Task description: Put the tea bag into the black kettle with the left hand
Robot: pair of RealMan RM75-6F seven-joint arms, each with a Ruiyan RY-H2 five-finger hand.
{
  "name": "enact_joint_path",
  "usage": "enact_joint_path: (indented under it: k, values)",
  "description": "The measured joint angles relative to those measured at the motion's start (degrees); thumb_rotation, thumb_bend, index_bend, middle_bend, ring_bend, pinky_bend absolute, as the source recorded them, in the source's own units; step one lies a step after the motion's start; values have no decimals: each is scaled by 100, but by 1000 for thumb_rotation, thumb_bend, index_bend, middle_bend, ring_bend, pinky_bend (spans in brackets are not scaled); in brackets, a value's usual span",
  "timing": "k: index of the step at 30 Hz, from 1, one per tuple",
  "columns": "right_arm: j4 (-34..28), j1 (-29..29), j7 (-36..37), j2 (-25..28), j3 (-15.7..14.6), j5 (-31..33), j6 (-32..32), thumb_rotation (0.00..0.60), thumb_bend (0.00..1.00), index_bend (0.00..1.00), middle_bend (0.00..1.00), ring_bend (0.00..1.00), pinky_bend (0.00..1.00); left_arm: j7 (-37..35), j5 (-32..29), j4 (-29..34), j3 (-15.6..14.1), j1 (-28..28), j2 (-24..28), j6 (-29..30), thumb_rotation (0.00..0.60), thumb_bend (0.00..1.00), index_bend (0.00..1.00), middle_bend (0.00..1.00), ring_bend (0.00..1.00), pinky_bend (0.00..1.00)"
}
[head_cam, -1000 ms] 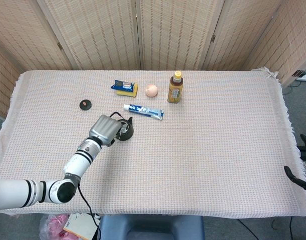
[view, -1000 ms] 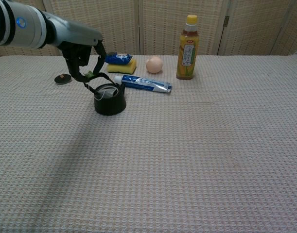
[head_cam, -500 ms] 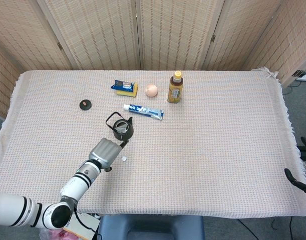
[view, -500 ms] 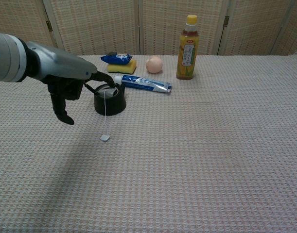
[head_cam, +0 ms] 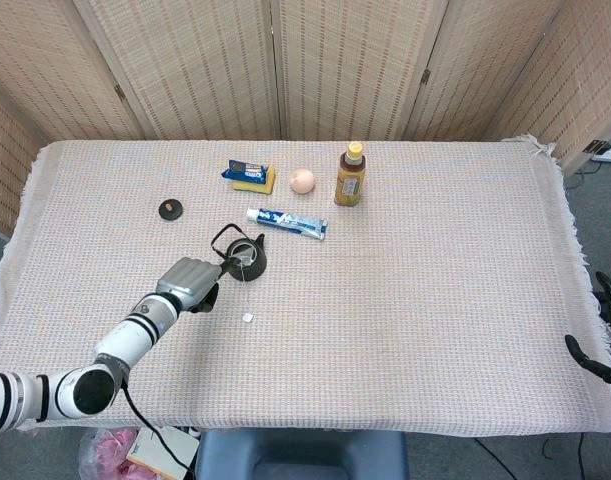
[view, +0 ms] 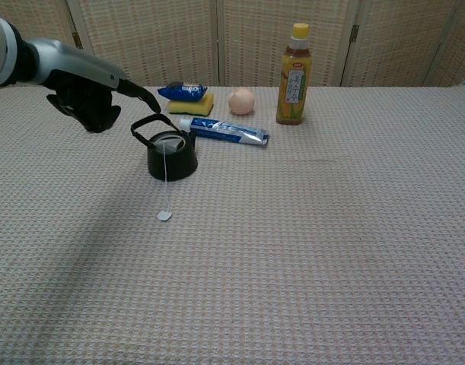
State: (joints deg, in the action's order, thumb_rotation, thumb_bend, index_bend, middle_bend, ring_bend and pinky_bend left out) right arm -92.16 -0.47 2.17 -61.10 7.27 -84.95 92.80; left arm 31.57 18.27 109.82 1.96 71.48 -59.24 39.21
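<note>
right hand point(head_cam: 603, 330) half beyond head view's edge, finger pose unclear

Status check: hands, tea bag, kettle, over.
Left robot hand holds nothing, raised left of black kettle. Right robot hand at table edge, grip unclear. Tea bag in kettle, string and tag trailing onto cloth. Nothing obstructing.

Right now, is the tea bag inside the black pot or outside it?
Inside. The tea bag sits in the open top of the black kettle; only its string hangs over the rim, with the little tag on the tablecloth.
</note>
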Motion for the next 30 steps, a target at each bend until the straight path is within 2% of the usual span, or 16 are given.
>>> enact_joint_path:
  k: [4, 11, 21, 30]
  values:
    - [-10, 36, -20, 7, 13, 50, -83, 600, 183, 0, 0, 0, 0, -75, -192, -535, -109, 206, -167, -339, 600, 922, 0, 1000, 968, 1000]
    - [-1, 50, -5, 16, 46, 132, -121, 600, 183, 0, 0, 0, 0, -275, -449, -1251, -481, 541, -555, -787, 600, 923, 0, 1000, 968, 1000]
    - [-18, 90, -46, 18, 35, 127, -179, 600, 183, 0, 0, 0, 0, -354, -643, -1540, -905, 1011, -947, -870, 600, 922, 0, 1000, 968, 1000]
    - [-13, 93, -40, 20, 29, 135, -191, 600, 183, 0, 0, 0, 0, -554, -651, -1846, -1079, 1209, -1200, -1012, 600, 922, 0, 1000, 968, 1000]
